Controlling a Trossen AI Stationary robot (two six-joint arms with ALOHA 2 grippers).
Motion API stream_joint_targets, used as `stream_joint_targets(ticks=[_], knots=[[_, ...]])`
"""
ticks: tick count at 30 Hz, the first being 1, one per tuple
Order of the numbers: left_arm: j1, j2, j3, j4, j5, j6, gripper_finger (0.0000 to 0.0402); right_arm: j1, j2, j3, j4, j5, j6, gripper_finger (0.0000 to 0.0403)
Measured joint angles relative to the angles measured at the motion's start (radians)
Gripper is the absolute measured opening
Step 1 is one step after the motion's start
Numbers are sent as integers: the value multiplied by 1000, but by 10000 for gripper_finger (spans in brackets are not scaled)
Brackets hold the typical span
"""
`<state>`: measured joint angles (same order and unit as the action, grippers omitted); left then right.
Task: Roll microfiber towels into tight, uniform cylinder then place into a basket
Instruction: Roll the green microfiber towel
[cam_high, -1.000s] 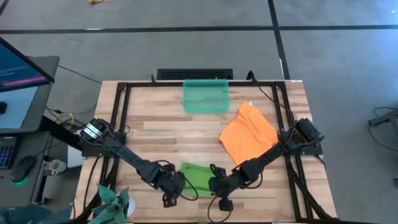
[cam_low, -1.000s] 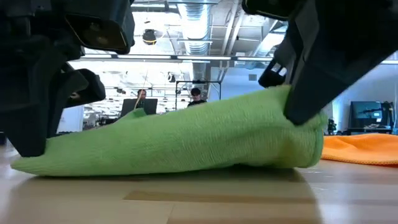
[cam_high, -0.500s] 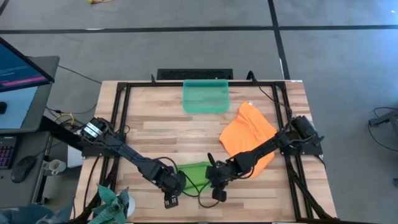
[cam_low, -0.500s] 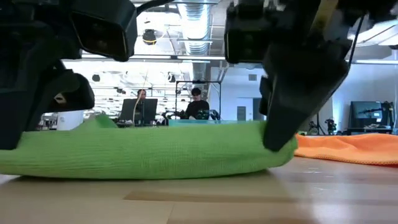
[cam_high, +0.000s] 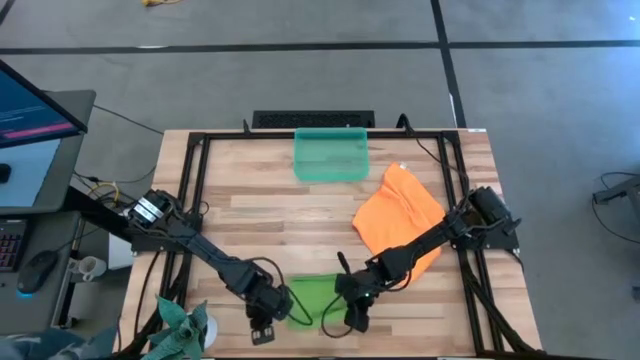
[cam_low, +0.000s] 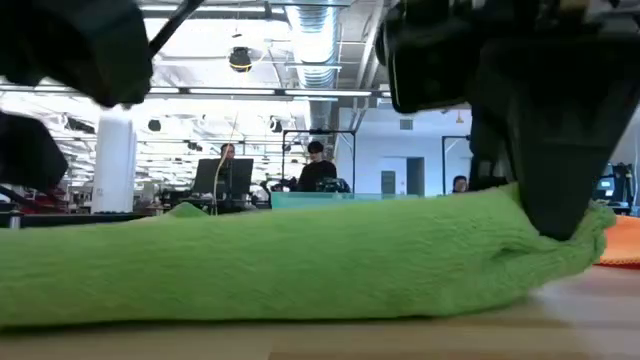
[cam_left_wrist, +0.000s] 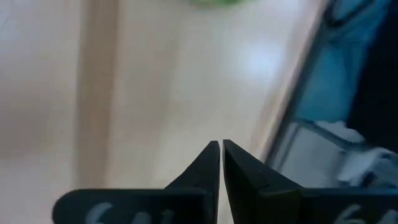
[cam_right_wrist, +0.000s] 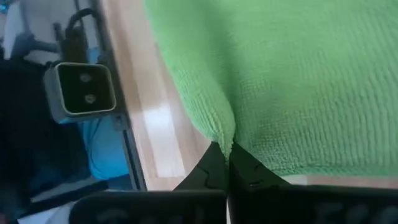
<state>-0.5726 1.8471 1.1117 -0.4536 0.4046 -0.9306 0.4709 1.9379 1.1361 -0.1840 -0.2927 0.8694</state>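
Green towel (cam_high: 312, 296): dragged nearer my desk (cam_high: 250, 210) edge; rolling underway.
Right jaws (cam_right_wrist: 227, 155): pinching its fold.
Left jaws (cam_left_wrist: 221, 148): closed, empty.

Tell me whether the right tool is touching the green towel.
Touching. The right wrist view shows the right tool shut, pinching a fold of the green towel between its tips.

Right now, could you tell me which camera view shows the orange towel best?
The high view: the whole orange towel lies crumpled right of centre, apart from the basket. The low view shows only a sliver at its right edge, behind the green towel. Neither wrist view shows it.
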Motion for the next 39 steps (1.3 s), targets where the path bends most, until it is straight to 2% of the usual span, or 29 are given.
stream_joint_targets(ticks=[4, 7, 13, 22, 24, 28, 35, 39], knots=[[12, -1, -4, -7, -15, -48, 11, -35, 0, -3, -66, 29, 32, 6], [5, -1, 0, -2, -28, -27, 11, -49, 0, -3, -70, 30, 36, 6], [-45, -1, 34, -18, -258, 152, 11, -71, 0, -2, -85, 30, 48, 7], [-189, -1, 116, 15, -628, 494, 11, -81, 0, -2, -71, 32, 75, 8], [-193, -1, 110, 29, -674, 534, 11, -81, 0, -2, -70, 32, 75, 8], [-145, 3, 68, 114, -651, 562, 11, -81, 0, -2, -69, 33, 85, 8], [-86, 79, 55, 309, -454, 598, 11, -81, 0, -2, -69, 32, 84, 8], [-79, 84, 55, 311, -449, 582, 11, -81, 0, -1, -69, 32, 76, 8]])
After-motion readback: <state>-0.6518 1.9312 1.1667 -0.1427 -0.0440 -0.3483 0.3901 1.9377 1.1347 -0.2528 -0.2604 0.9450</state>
